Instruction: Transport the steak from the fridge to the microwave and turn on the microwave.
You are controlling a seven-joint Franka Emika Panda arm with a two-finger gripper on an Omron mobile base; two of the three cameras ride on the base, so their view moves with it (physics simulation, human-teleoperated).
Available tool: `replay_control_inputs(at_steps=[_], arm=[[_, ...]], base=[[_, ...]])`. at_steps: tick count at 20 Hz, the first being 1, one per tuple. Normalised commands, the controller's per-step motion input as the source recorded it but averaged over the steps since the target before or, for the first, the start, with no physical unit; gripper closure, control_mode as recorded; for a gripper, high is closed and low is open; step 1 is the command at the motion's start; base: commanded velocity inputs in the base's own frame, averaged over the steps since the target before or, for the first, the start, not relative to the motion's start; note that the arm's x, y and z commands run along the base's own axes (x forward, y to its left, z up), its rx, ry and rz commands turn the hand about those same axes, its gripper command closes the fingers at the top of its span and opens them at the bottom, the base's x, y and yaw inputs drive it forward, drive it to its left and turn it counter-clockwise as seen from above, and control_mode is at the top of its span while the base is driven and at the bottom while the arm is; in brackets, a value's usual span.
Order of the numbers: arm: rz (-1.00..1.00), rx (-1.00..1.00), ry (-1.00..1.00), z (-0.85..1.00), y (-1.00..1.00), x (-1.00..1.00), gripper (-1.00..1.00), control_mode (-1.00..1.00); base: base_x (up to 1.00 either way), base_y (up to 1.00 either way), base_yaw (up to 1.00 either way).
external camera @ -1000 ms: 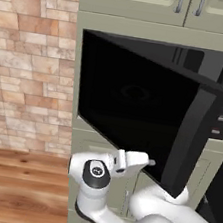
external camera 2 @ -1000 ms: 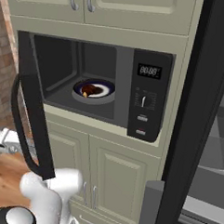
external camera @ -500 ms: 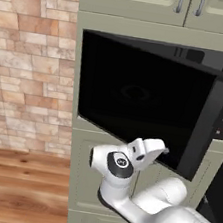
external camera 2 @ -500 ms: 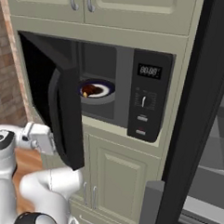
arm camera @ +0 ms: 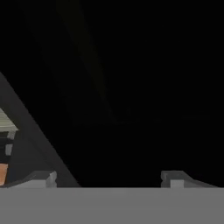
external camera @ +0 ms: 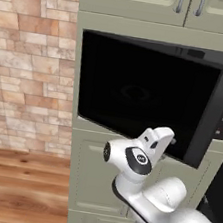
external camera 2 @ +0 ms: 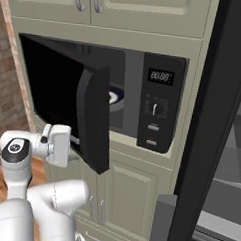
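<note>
Pressing close against dark glass, the white arm's two-finger gripper (arm camera: 108,177) has its small grey fingertips (arm camera: 173,177) spread wide apart, open and holding nothing, with the black door surface right in front of them in the hand view. From the left base view the white hand (external camera: 155,140) sits at the lower edge of the wide black glass door (external camera: 141,95); from the right base view the hand (external camera 2: 58,144) meets the outer face of that door near its bottom, though the fingers themselves are hidden there.

That door belongs to the built-in black microwave (external camera 2: 156,107), and it stands partly swung out, hinged on the left, its free edge (external camera 2: 95,118) jutting forward toward the camera. Behind the door's edge, inside the grey cavity, a sliver of a white round plate with a dark rim (external camera 2: 115,95) peeks out. The steak cannot be made out; the door covers most of the cavity. On the microwave's right side sits the black control panel with a digital display (external camera 2: 161,76), a knob and buttons below it.

Pale green cabinet doors (external camera 2: 131,195) lie under the oven, and a brick wall (external camera: 32,61) stretches to the left above a wooden floor (external camera: 19,185). Far right, the tall black-framed fridge (external camera 2: 215,122) stands open, showing grey shelves (external camera 2: 236,148).
</note>
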Motion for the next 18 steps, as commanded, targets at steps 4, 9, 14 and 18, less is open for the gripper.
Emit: replay_control_inputs(at_steps=[4, 9, 14, 18], arm=[[0.18, 0.0, 0.39, 0.27, -0.28, 0.18, -1.0, -1.0], [0.17, 0.0, 0.32, 0.2, -0.33, 0.18, -1.0, -1.0], [0.16, 0.0, 0.33, 0.08, -0.39, 0.43, -1.0, -1.0], [0.18, 0.0, 0.33, 0.0, -0.35, 0.62, -1.0, -1.0]], base=[[0.0, 0.0, 0.0], [0.0, 0.0, 0.0], [0.0, 0.0, 0.0], [0.0, 0.0, 0.0]])
